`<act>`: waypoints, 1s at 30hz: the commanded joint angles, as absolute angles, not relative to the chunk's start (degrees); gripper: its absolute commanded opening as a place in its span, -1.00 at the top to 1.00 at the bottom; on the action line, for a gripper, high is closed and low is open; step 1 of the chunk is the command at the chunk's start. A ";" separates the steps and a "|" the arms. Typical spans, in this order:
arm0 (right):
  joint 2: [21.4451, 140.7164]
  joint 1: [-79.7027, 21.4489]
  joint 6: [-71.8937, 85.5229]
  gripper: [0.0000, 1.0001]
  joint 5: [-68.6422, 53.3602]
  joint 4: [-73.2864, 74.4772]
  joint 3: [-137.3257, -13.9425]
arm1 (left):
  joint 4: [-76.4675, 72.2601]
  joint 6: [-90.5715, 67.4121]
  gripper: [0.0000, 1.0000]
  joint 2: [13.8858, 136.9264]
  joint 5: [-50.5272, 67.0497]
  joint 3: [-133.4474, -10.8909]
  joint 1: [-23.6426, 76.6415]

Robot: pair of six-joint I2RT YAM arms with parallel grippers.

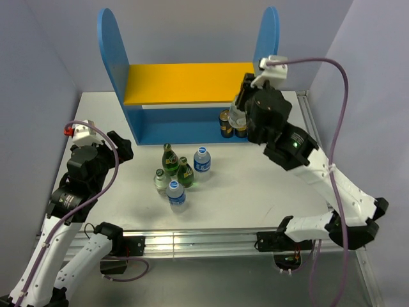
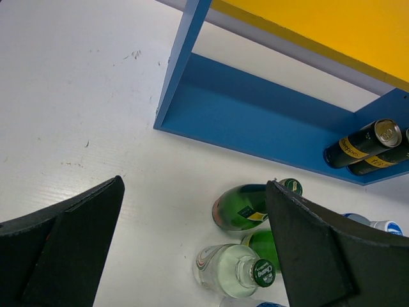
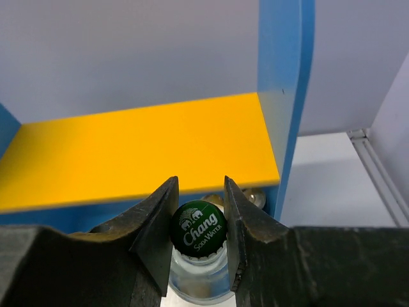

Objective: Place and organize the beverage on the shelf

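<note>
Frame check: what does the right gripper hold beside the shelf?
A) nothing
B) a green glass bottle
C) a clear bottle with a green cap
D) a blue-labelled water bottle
C: in the right wrist view, the jaws of the right gripper clamp a clear bottle at its green Chang Soda Water cap.
</note>
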State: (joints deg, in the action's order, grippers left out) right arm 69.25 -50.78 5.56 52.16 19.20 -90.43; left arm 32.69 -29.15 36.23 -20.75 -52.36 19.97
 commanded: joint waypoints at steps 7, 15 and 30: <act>84.89 -42.90 -5.26 1.00 46.58 12.39 -112.75 | 31.55 -27.77 -0.99 35.07 -19.43 -52.21 19.95; 100.10 -38.24 -10.20 1.00 46.50 12.66 -128.75 | 31.55 -27.60 -0.99 35.07 -18.46 -51.94 19.95; 101.60 -29.27 -2.29 1.00 45.35 9.76 -121.38 | 31.46 -27.51 -0.99 35.95 -17.67 -51.86 19.95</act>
State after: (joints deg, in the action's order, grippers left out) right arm 105.95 -30.26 -3.86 44.51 16.29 -122.06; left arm 32.60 -28.21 35.81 -18.65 -51.88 19.97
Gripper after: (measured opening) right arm 0.388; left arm 0.993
